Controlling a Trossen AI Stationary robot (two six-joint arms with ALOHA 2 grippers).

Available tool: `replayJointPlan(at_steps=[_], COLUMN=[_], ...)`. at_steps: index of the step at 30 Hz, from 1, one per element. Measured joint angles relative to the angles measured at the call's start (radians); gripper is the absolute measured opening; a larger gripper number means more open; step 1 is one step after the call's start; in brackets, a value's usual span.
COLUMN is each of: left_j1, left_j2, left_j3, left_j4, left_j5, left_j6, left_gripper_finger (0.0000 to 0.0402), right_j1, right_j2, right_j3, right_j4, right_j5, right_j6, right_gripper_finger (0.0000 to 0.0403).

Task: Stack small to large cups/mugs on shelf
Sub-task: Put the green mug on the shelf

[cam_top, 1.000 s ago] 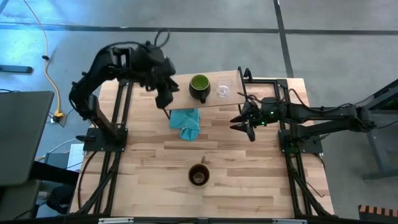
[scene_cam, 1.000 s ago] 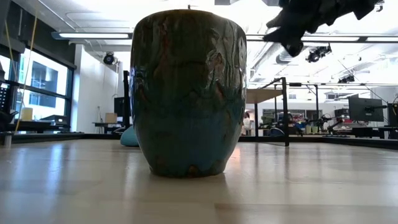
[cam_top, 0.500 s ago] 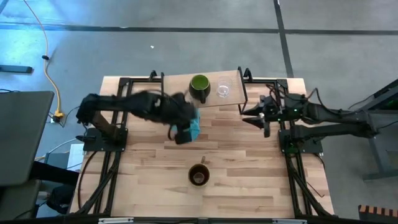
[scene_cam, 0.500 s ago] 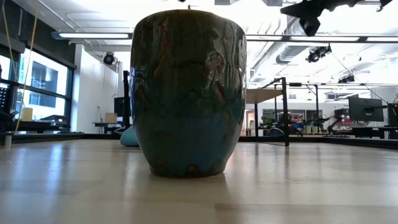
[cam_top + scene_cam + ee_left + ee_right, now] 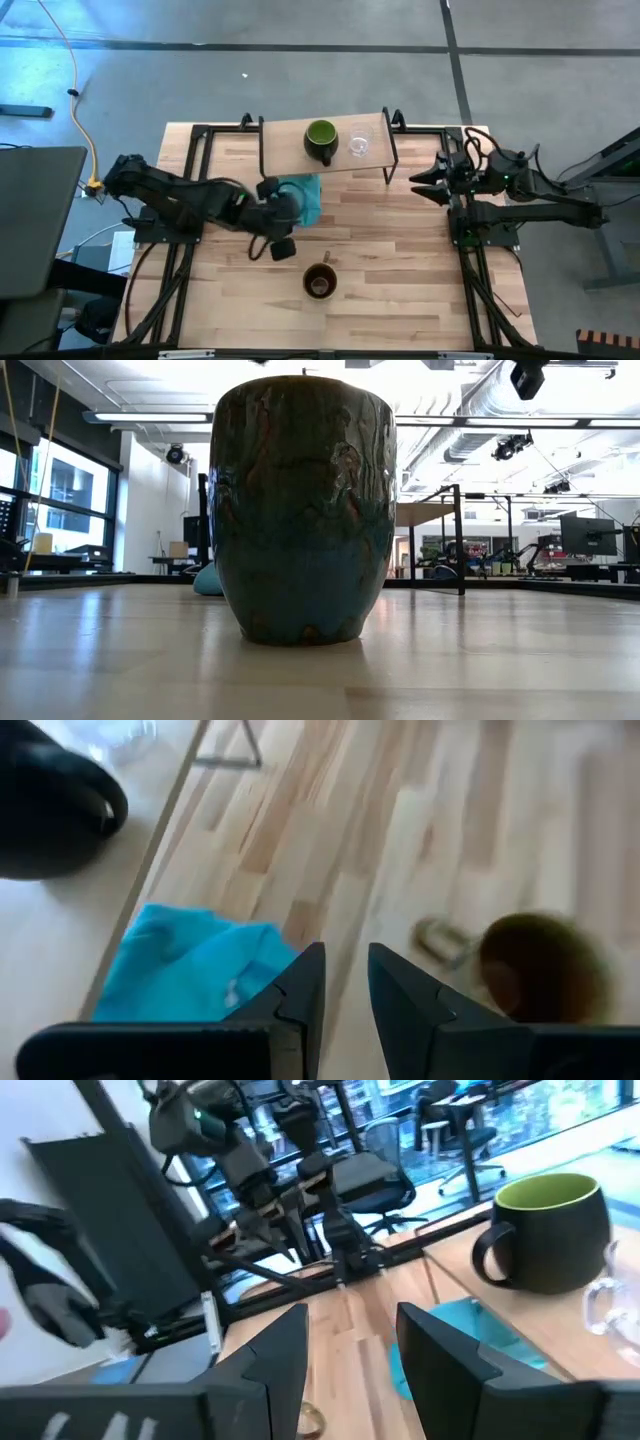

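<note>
Seen from table height, the brown mug (image 5: pixel 303 510) fills the middle of the frame and hides most of the table behind it; only a sliver of the teal cloth (image 5: pixel 208 581) shows past its side, and its handle cannot be made out there. In the left wrist view the same mug (image 5: pixel 545 965) is blurred, so its rim is hard to trace. The glass cup (image 5: pixel 610 1305) is cut off at the edge of the right wrist view.

Landmark: the shelf (image 5: pixel 325 146), a light-wood board on black legs at the far edge of the table (image 5: pixel 400 270). On it stand the green-lined mug (image 5: pixel 321 141) and, just beside it toward the right arm, the glass cup, the two apart. The cloth lies on the table just in front of the shelf. The brown mug stands well in front of the shelf, near the table's middle, upright.

The left gripper (image 5: pixel 279 240) hangs between the cloth and the brown mug, its fingers (image 5: pixel 300 995) a narrow gap apart and holding nothing. The right gripper (image 5: pixel 428 183) waits off the shelf's right end, its fingers (image 5: pixel 275 1355) spread apart and empty.
</note>
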Motion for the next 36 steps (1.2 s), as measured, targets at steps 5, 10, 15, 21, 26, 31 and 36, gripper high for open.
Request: replayJointPlan(at_steps=[5, 10, 15, 21, 26, 31, 36], left_j1=[-0.107, -0.208, -0.270, -0.311, -0.320, -0.316, -0.317], left_j2=[-0.091, -0.127, -0.127, -0.127, -0.105, -0.047, 0.033], left_j3=[-0.065, -0.122, -0.152, -0.179, -0.181, -0.181, -0.181], left_j4=[0.071, 0.085, 0.091, 0.106, 0.113, 0.157, 0.227], left_j5=[-0.065, -0.140, -0.158, -0.153, -0.136, -0.072, 0.033], left_j6=[-0.119, -0.248, -0.369, -0.560, -0.739, -0.925, -1.085], left_gripper_finger=[0.0067, 0.0067, 0.0067, 0.0067, 0.0067, 0.0067, 0.0067], right_j1=[0.000, 0.000, 0.000, 0.000, 0.000, 0.000, 0.000], right_j2=[-0.006, -0.003, -0.003, -0.002, 0.003, 0.012, 0.030], right_j3=[0.000, 0.000, 0.000, 0.000, 0.000, 0.000, 0.000], right_j4=[-0.041, -0.082, -0.112, -0.187, -0.236, -0.259, -0.261], right_j5=[-0.061, -0.114, -0.173, -0.224, -0.224, -0.222, -0.220], right_j6=[0.032, 0.039, 0.038, 0.035, 0.011, 0.000, -0.015], right_gripper_finger=[0.0144, 0.0144, 0.0144, 0.0144, 0.0144, 0.0144, 0.0144])
